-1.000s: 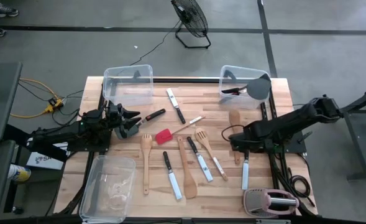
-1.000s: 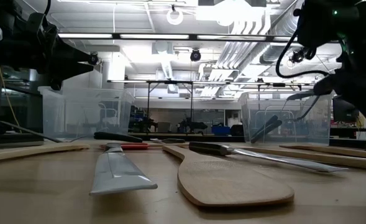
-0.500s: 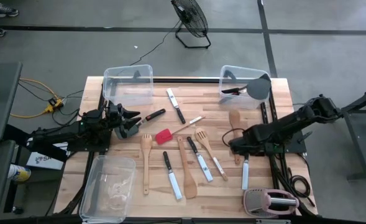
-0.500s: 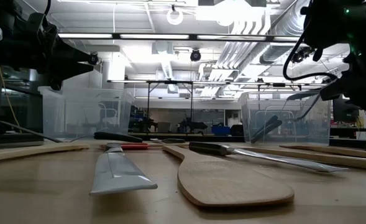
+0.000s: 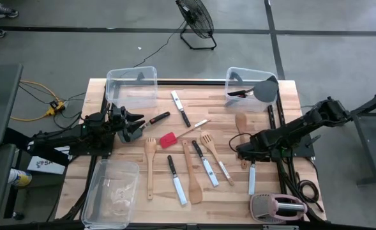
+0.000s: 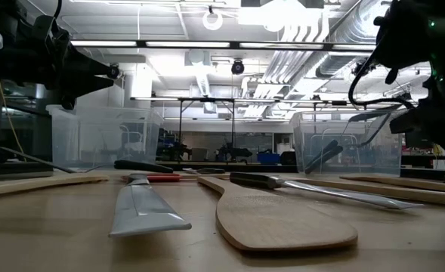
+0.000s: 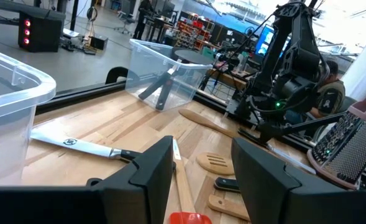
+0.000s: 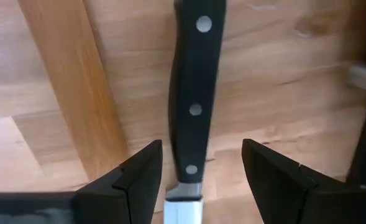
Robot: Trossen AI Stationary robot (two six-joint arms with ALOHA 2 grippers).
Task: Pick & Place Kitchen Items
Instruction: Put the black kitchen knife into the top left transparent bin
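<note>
My right gripper (image 5: 247, 153) is open, low over the table's right side. Its two fingers stand on either side of the black, riveted handle (image 8: 195, 93) of a white-bladed knife (image 5: 251, 174) that lies flat on the table. A light wooden spoon (image 5: 242, 137) lies right beside the knife, and its handle shows in the right wrist view (image 8: 77, 93). My left gripper (image 5: 136, 126) is open and empty at the table's left, above the board; it also shows in the left wrist view (image 7: 201, 155). Several more knives, wooden spoons and a small red spatula (image 5: 168, 139) lie across the middle.
Clear bins stand at the far left (image 5: 131, 83), at the far right (image 5: 248, 86) with a black spatula inside, and at the near left (image 5: 111, 191). A pink-and-grey grater lies at the near right. Utensils lie close together in the table's middle.
My right gripper has shifted a little toward the table's near edge, along the knife's handle. It has stayed open. The knife and the other utensils have not moved.
</note>
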